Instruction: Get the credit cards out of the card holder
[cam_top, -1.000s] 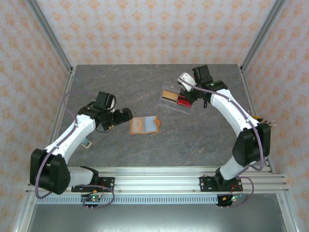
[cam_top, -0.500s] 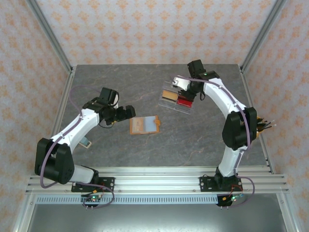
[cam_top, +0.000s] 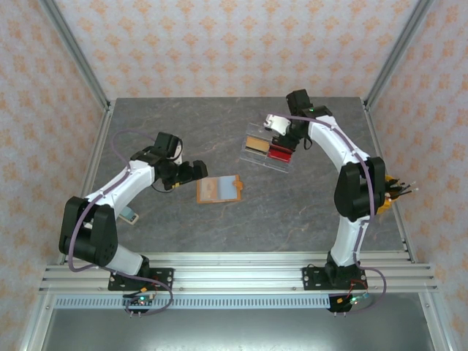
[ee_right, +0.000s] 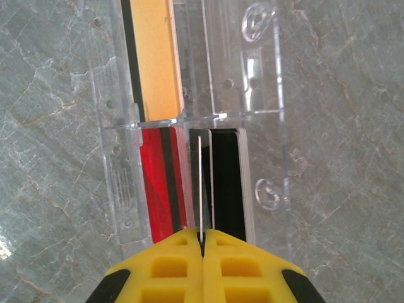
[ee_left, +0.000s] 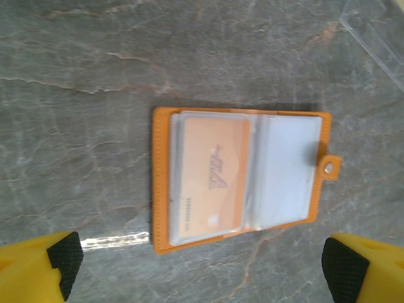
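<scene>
The orange card holder (cam_top: 219,189) lies open and flat on the table's middle. In the left wrist view the card holder (ee_left: 161,183) shows an orange card (ee_left: 211,183) in its left clear sleeve and a pale sleeve (ee_left: 287,170) on the right. My left gripper (cam_top: 191,173) hovers just left of it, open, its fingertips (ee_left: 57,259) wide apart with nothing between them. My right gripper (cam_top: 287,135) is shut on a thin pale credit card (ee_right: 200,183), seen edge-on, over the clear case (ee_right: 265,95).
The clear plastic case (cam_top: 267,150) holds tan (ee_right: 154,57), red (ee_right: 161,183) and black (ee_right: 226,183) cards. A small pale flat object (cam_top: 130,216) lies beneath the left arm. Frame posts and patterned walls border the table.
The right arm has turned a little over the clear case with the card in its grip. The left arm has shifted slightly toward the card holder, still open.
</scene>
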